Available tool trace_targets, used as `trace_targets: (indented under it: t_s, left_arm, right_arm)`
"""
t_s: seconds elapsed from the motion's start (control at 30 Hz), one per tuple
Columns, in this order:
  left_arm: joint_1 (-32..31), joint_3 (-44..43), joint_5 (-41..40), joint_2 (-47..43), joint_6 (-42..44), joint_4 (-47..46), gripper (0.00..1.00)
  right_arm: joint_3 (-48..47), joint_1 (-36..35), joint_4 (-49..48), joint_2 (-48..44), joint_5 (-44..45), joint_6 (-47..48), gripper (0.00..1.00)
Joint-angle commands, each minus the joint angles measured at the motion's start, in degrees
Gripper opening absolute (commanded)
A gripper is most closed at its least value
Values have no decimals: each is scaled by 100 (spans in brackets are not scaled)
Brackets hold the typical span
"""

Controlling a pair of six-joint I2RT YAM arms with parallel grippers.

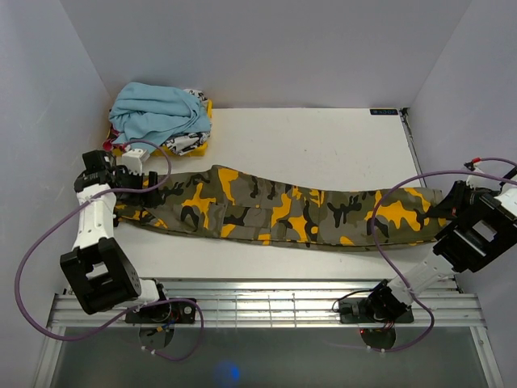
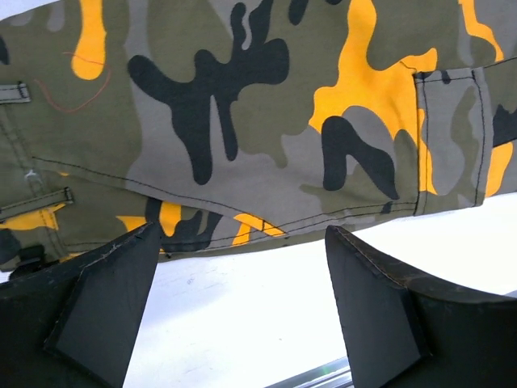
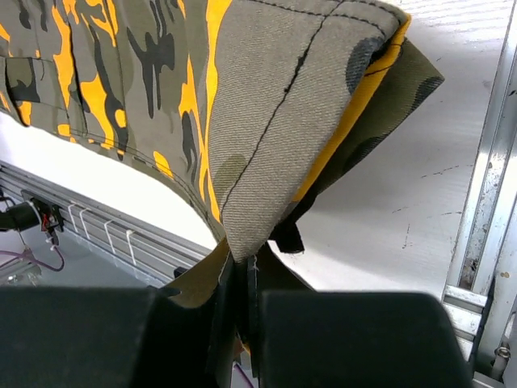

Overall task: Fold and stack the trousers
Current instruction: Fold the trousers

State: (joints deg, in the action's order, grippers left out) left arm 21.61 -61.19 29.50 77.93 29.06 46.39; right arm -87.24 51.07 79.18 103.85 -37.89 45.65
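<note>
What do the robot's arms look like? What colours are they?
The left arm and right arm are white tubes joined by chunky black boxes. A thin purple cable loops along each. The left gripper and right gripper each have two flat, dull black wedge-shaped fingers.

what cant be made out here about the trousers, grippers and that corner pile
- Right wrist view: how many layers of the trousers the shut right gripper pinches; the fold hides it.
- Left wrist view: the trousers' waist end, cut off by the left edge, beyond the open left gripper.
- Top view: the printed garment, mostly covered by the light blue garment.
</note>
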Motion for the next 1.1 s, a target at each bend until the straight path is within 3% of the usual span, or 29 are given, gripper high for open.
trace_targets:
  t_s: [0.0,0.17,0.37,0.47,0.5,0.6,0.63,0.73,0.93,1.07]
  left_arm:
    - [54,142,65,-314,135,10,93]
    - [54,300,92,-130,249,19,88]
    - [142,424,-41,336,293,-271,84]
    - [160,424,-23,504,320,-315,83]
    - [177,432,-14,521,328,-350,83]
    - [177,450,-5,565,320,-394,82]
    - [177,450,-5,591,302,-403,83]
    - [177,467,-23,618,232,-429,83]
    - [177,626,-146,636,188,-543,84]
    - [186,713,-120,662,144,-587,84]
  right_arm:
    - [-593,948,-412,-225,-69,331,8]
    - [47,870,-403,-716,-805,138,8]
    - [708,1,-481,-1332,-2151,-424,8]
    - [1033,-842,-1139,-1727,-2537,-1407,8]
    - [1356,-1297,-1994,-1859,-2574,-2271,8]
    - [1893,-2342,-3562,-2421,-2461,-3716,8]
    - [2217,-2652,-4655,-2640,-2225,-4635,8]
    - [2544,-3707,-6075,-2756,-1733,-5922,8]
    - [2563,-5421,-7308,-2257,-923,-6779,8]
    - [2432,-6090,-7557,-1782,-660,-7061,8]
